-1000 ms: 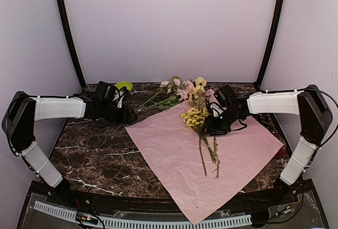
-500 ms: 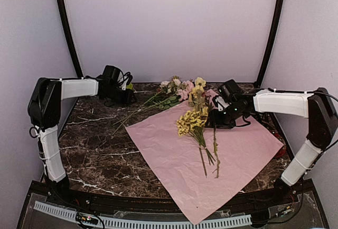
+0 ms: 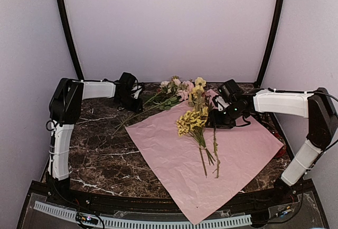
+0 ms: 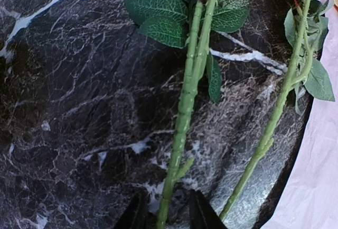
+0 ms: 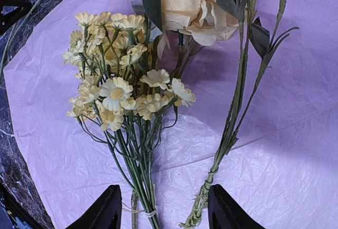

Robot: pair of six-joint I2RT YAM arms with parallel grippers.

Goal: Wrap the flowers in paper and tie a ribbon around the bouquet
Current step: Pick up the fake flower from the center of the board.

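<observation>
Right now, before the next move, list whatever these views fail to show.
Ribbon: appears in no view.
Left jaws: cut off by the left wrist view's bottom edge, so a pinch on the green stem is unclear; the wrist covers them from above.
Pink blooms: too small to count from above, cropped by the right wrist view's top edge.

Two slim arms of one build. On left arm (image 3: 97, 89) and right arm (image 3: 280, 102) alike: white textured covers over the long links, bulky matte-black housings at the joints, black bases at the near end. Thin black cable (image 3: 296, 91) along the top of the right arm's far link, looped again beside its wrist; more black cabling bunched at the left wrist. Left tool (image 3: 138, 106) and right tool (image 3: 212, 119) black throughout. From the wrist views, paired black fingertips (image 5: 103, 210), ribbed, tapering to blunt rounded points.
</observation>
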